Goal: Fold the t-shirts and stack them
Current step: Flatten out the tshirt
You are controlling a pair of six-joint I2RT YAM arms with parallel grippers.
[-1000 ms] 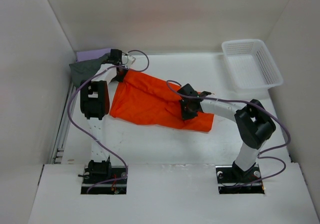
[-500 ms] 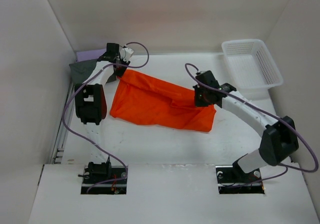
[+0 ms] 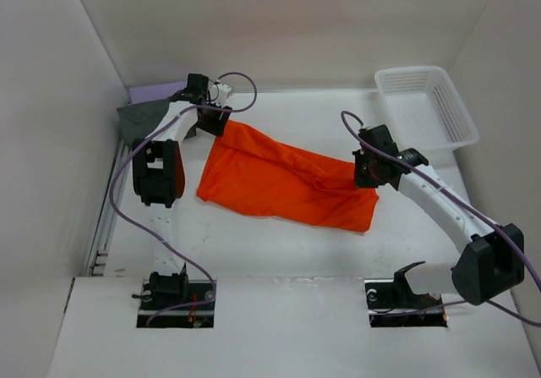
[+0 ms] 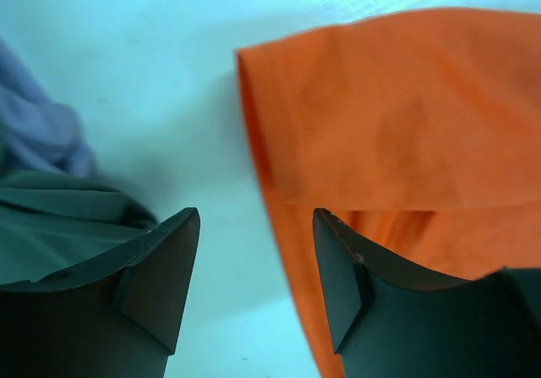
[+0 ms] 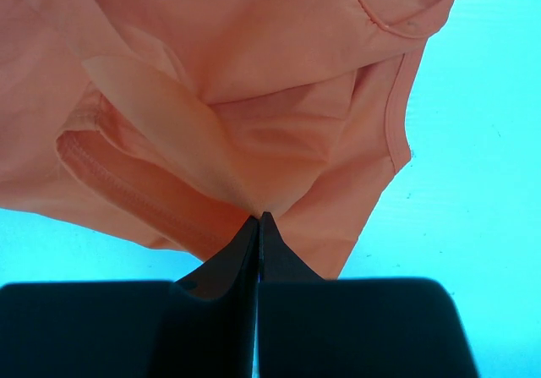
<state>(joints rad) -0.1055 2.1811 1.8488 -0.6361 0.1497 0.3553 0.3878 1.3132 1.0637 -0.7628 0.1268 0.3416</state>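
Observation:
The bright orange t-shirt (image 3: 283, 179) lies stretched across the middle of the table. My right gripper (image 3: 369, 172) is shut on a pinch of fabric at its right end; the right wrist view shows the jaws (image 5: 258, 219) closed tight on the orange t-shirt (image 5: 254, 73). My left gripper (image 3: 215, 121) hovers open over the shirt's far left corner. In the left wrist view its fingers (image 4: 254, 268) stand apart with nothing between them, above the hem of the orange t-shirt (image 4: 389, 116). The dark grey t-shirt (image 3: 139, 120) lies on the lavender t-shirt (image 3: 161, 90) in the far left corner.
A white mesh basket (image 3: 427, 107) stands at the far right of the table. White walls close in the left, back and right sides. The grey t-shirt (image 4: 51, 217) and the lavender t-shirt (image 4: 34, 124) lie just left of my left gripper.
My left gripper has opened and let go of the orange shirt's corner. My right gripper has pulled the shirt to the right, so it lies further right and more stretched out.

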